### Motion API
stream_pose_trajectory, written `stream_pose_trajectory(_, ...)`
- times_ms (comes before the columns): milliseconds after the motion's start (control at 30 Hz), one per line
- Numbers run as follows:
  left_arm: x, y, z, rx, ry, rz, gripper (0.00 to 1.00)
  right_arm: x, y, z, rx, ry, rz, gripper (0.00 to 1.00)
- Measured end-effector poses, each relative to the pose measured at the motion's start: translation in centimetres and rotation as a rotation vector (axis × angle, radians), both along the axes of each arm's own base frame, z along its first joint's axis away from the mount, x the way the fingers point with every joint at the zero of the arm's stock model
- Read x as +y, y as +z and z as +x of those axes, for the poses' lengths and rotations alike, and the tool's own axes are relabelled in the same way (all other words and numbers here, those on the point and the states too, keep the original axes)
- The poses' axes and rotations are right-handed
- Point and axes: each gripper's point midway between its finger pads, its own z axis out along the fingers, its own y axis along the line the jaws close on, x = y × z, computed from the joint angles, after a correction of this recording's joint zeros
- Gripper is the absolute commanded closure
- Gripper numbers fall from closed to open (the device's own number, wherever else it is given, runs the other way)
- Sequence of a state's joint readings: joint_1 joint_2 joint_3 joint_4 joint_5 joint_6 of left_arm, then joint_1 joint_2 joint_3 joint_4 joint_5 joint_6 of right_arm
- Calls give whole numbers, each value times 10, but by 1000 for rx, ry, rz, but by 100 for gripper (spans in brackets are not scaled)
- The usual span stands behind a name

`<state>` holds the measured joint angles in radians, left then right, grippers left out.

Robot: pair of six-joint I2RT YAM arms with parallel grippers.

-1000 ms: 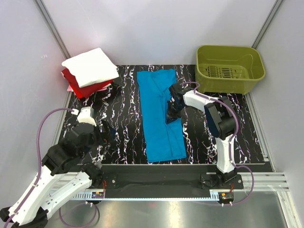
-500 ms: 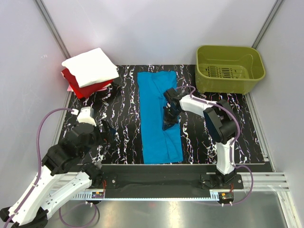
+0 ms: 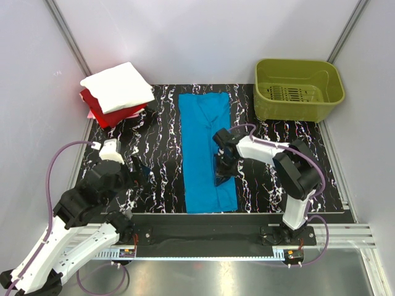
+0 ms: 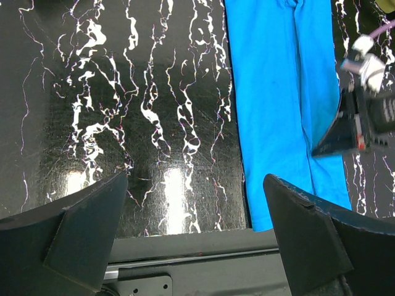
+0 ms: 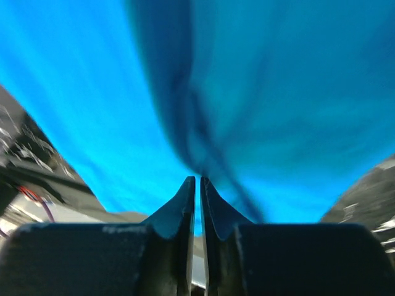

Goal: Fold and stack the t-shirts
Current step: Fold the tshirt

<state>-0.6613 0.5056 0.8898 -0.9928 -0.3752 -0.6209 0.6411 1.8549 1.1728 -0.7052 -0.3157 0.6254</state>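
At the table's (image 3: 160, 154) far left corner the white shirt (image 3: 117, 86) is lying folded on top of the red shirt (image 3: 102, 112); nearer, the left gripper (image 4: 194, 185) is hovering over bare tabletop, its jaws spread wide and gripping nothing; in the middle the blue shirt (image 3: 207, 148) is lying flat as a long narrow strip; the right gripper (image 3: 221, 174) is moving low over its right side, jaws nearly shut but empty; the green basket (image 3: 299, 89) is sitting far right.
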Motion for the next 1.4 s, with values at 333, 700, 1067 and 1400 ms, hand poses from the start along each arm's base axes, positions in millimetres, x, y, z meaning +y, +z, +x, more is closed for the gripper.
stream_pose_trajectory(333, 0, 0, 0, 0, 0, 0, 1, 46, 5, -73, 44, 139, 37, 85)
stream_pose_trajectory(700, 0, 0, 0, 0, 0, 0, 1, 22, 55, -39, -202, 95, -14, 31)
stream_pose_trajectory(1067, 0, 0, 0, 0, 0, 1, 1, -49, 19, -60, -137, 10, -111, 44)
stream_pose_trajectory(1400, 0, 0, 0, 2, 0, 1, 1, -43, 6, -74, -87, 10, -51, 52)
